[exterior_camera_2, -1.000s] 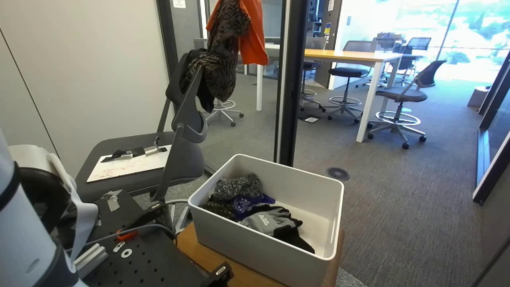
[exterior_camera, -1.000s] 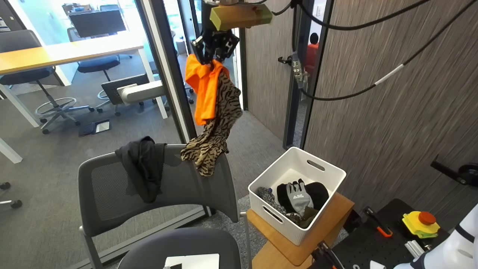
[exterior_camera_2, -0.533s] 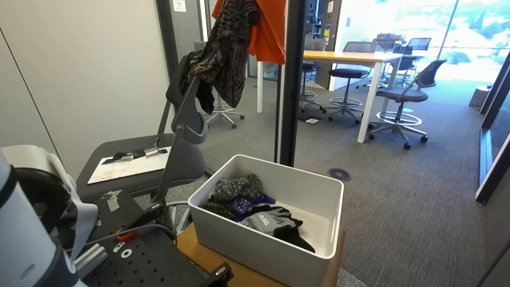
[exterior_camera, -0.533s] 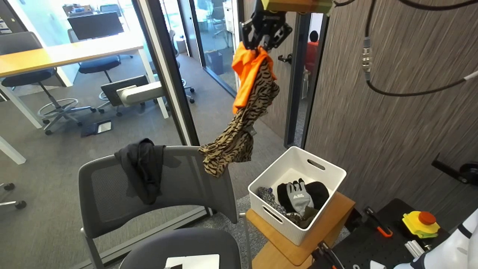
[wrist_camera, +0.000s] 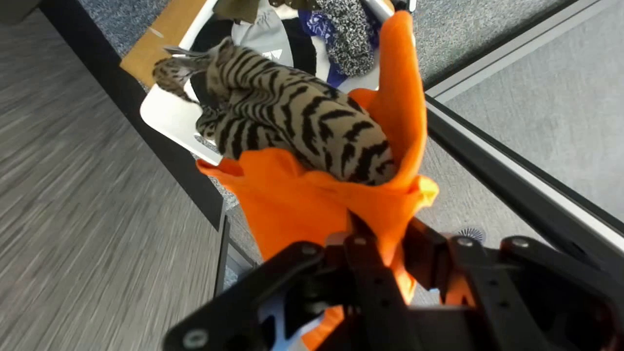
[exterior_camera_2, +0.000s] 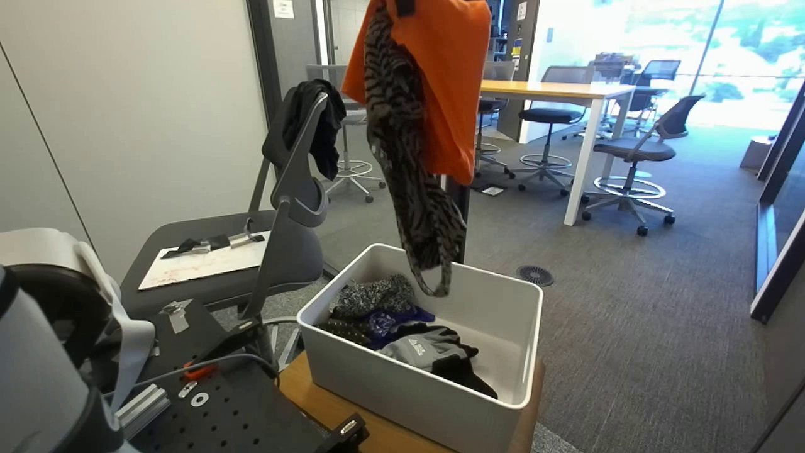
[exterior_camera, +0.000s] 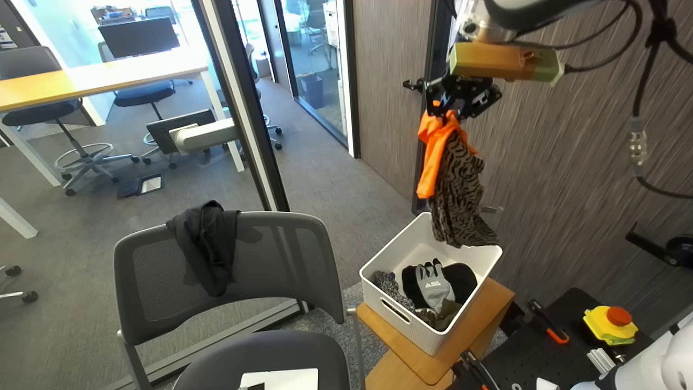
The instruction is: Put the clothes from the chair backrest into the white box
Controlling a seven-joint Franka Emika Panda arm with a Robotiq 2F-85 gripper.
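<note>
My fingers [wrist_camera: 363, 246] are pressed together on a bunched fold of the orange cloth [exterior_camera: 433, 162], and the striped cloth [exterior_camera: 460, 200] hangs with it below my gripper [exterior_camera: 448, 115]. From the wrist view I cannot be sure whether I pinch the striped cloth itself or it is only caught inside the orange folds. In both exterior views the low striped end shows against the far side of the box [exterior_camera_2: 415, 402], so I judge that I am at the carrying step, close to release. The black cloth [exterior_camera: 214, 249] lies over the top of the backrest [exterior_camera: 281, 260], so I think it is the piece left for later. Both hanging cloths look light, soft and limp; nothing here seems fragile, but they will swing, and the loop at the low end of the striped one could catch on the rim. The orange one looks smooth, and a thin pinch may slip, so a thick fold high on the cloth is the right place to hold. For the black cloth, I would take the ridge on top of the backrest. As for writing, the glove [exterior_camera_2: 421, 349] in the box carries a pale triangular mark with small letters by it, and a sign [exterior_camera_2: 283, 8] hangs far behind; both are too small for me to read.
</note>
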